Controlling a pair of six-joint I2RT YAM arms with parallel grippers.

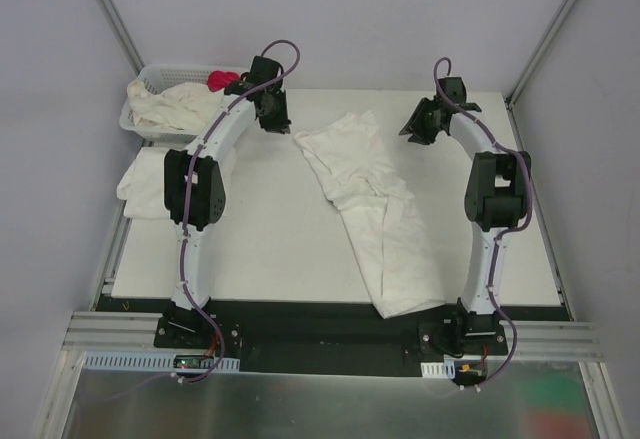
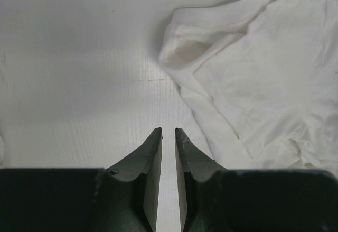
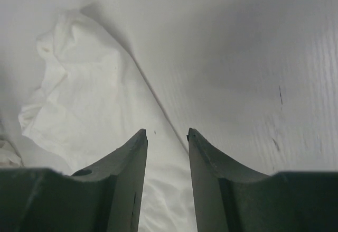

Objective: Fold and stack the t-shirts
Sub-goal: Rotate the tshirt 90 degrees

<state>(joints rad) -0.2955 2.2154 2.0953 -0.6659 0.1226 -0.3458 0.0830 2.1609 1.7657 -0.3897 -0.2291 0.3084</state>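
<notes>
The middle of the flat white worktop [image 1: 300, 249] is taken by one rumpled cream cotton t-shirt [image 1: 375, 209], lying loose between the two grippers. Its sleeve end is just ahead and right of the left gripper [image 2: 168, 131], and its far end is ahead and left of the right gripper [image 3: 166, 132]. I judge it not yet folded. Another white shirt heap [image 1: 140, 181] lies behind and left of the left gripper; I cannot tell whether it is folded. More crumpled shirts [image 1: 180, 107] fill the white plastic lattice basket [image 1: 135, 119] to its left, beside a small pink-red cloth [image 1: 220, 81]. The left gripper's jaws are nearly together and empty. The right gripper's are moderately apart, holding nothing. Most folding and stacking seems left.
</notes>
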